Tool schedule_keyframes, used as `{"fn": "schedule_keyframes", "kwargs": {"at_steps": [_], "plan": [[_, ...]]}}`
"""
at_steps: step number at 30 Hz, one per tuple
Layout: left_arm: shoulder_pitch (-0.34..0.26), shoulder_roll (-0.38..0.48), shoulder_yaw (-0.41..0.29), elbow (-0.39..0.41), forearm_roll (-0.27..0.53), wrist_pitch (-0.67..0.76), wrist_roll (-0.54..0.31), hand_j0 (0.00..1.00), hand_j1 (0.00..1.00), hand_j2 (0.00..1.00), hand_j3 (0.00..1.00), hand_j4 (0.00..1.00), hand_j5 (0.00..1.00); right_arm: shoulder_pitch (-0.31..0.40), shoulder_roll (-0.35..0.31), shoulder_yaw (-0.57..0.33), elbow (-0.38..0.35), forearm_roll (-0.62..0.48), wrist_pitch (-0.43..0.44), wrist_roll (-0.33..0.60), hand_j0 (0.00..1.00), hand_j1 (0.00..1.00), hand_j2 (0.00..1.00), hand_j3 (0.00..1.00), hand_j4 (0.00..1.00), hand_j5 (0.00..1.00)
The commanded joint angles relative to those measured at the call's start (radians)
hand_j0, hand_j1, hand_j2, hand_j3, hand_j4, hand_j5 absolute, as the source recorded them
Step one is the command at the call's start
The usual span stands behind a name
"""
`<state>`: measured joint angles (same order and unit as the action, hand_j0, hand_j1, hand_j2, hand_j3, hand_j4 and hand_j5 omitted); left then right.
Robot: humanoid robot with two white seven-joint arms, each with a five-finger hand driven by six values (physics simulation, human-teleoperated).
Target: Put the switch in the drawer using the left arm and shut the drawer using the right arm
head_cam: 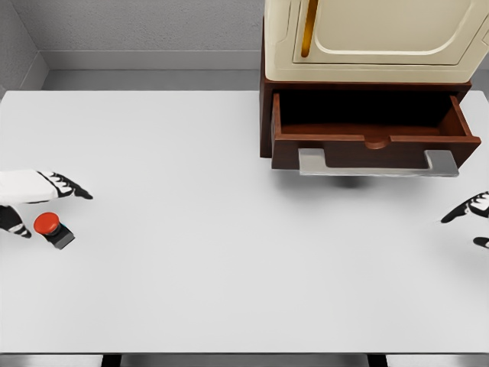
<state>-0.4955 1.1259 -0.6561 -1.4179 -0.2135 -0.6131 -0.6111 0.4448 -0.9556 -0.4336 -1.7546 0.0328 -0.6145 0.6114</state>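
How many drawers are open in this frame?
1. The open drawer is pulled out from the bottom of the cabinet at the table's far right, and nothing shows inside it. The cabinet's top is cut off, so others may be hidden.

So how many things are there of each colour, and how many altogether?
Red: 1, the switch
Brown: 1, the drawer
Cream: 1, the cabinet
White: 3, the table, the left robot hand, the right robot hand
Total: 6

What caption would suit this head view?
Left hand open beside the red switch; drawer open across the table.
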Motion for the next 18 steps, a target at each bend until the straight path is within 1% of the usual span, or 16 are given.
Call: {"fn": "schedule_keyframes", "kwargs": {"at_steps": [1,2,6,8,9,11,14,16,18], "plan": [[0.0,0.017,-0.036,-0.023,0.005,0.002,0.0,1.0,1.0,1.0,1.0,1.0,1.0,0.003,0.035,-0.12,0.0,-0.05,0.004,-0.001,0.6,0.6,0.6,0.6,0.6,0.6],[0.0,0.023,-0.045,-0.024,0.005,0.002,0.0,1.0,1.0,1.0,1.0,1.0,1.0,0.008,0.035,-0.131,0.0,-0.071,0.004,-0.001,0.6,0.6,0.6,0.6,0.6,0.6],[0.002,0.031,-0.059,-0.019,0.003,0.002,0.0,0.99,0.99,0.99,0.99,0.99,0.99,0.034,0.035,-0.135,0.0,-0.074,0.004,-0.001,0.61,0.61,0.61,0.61,0.61,0.61],[0.003,0.031,-0.062,-0.021,-0.007,0.002,0.0,0.93,0.93,0.93,0.93,0.93,0.93,0.046,0.034,-0.134,0.0,-0.074,0.004,-0.001,0.62,0.62,0.62,0.62,0.62,0.62],[0.002,0.031,-0.066,-0.023,-0.007,0.002,0.0,0.88,0.88,0.88,0.88,0.88,0.88,0.046,0.032,-0.131,0.0,-0.076,0.004,-0.001,0.62,0.62,0.62,0.62,0.62,0.62],[0.002,0.031,-0.068,-0.023,-0.007,0.002,0.0,0.83,0.83,0.83,0.83,0.83,0.83,0.046,0.029,-0.129,0.0,-0.076,0.004,-0.001,0.62,0.62,0.62,0.62,0.62,0.62],[0.0,0.031,-0.066,-0.024,-0.006,0.002,0.0,0.83,0.83,0.83,0.83,0.83,0.83,0.052,0.031,-0.122,0.0,-0.076,0.004,-0.001,0.64,0.64,0.64,0.64,0.64,0.64],[0.0,0.031,-0.066,-0.023,-0.006,0.002,0.0,0.83,0.83,0.83,0.83,0.83,0.83,0.052,0.028,-0.096,-0.002,-0.077,0.004,-0.001,0.64,0.64,0.64,0.64,0.64,0.64],[-0.002,0.049,-0.065,-0.023,-0.006,0.002,0.0,0.83,0.83,0.83,0.83,0.83,0.83,0.054,0.028,-0.091,0.0,-0.077,0.004,-0.001,0.64,0.64,0.64,0.64,0.64,0.64]]}}
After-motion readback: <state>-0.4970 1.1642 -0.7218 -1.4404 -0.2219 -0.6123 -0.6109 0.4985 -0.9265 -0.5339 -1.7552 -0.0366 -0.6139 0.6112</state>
